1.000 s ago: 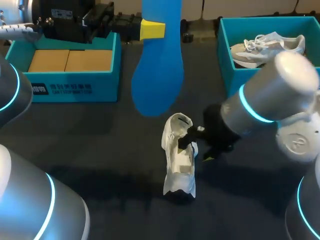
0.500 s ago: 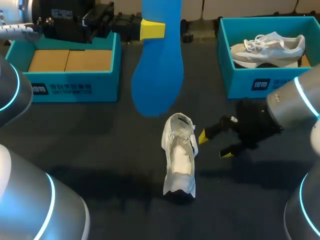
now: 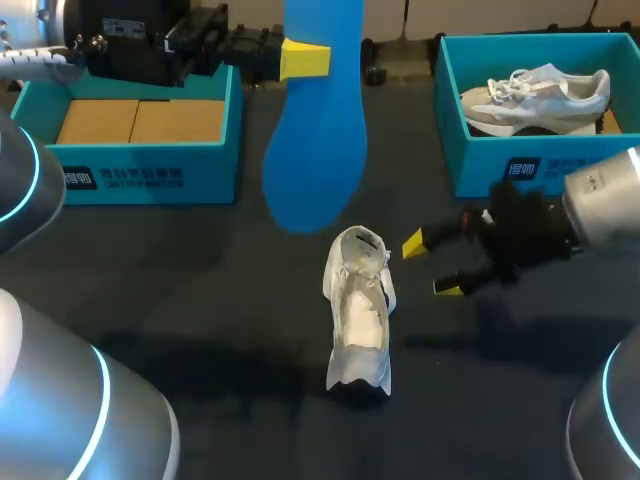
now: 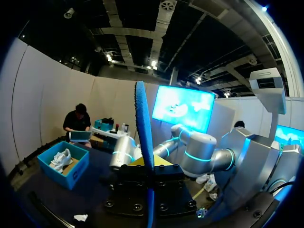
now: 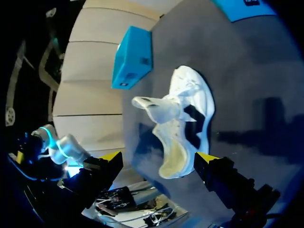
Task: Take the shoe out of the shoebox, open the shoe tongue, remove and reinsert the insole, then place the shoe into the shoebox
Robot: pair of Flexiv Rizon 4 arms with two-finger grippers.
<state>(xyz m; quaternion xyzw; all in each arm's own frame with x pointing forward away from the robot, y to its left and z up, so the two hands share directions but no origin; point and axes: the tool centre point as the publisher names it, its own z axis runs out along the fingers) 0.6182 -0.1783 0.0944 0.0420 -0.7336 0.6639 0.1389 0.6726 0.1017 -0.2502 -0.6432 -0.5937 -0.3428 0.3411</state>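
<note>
My left gripper [image 3: 303, 58] is clamped on the blue insole [image 3: 316, 160] and holds it upright in the air above the counter [image 3: 200, 280], broad end down. In the left wrist view the insole runs edge-on through that gripper. The white shoe [image 3: 358, 315] stands on the counter below, its tongue folded out. My right gripper [image 3: 430, 266] hangs just beside the shoe, not touching it, spread wide and holding nothing. 2 teal boxes sit at the back: the left shoebox [image 3: 150, 165], and the right shoebox [image 3: 470, 150] with a second shoe [image 3: 540, 95] in it.
</note>
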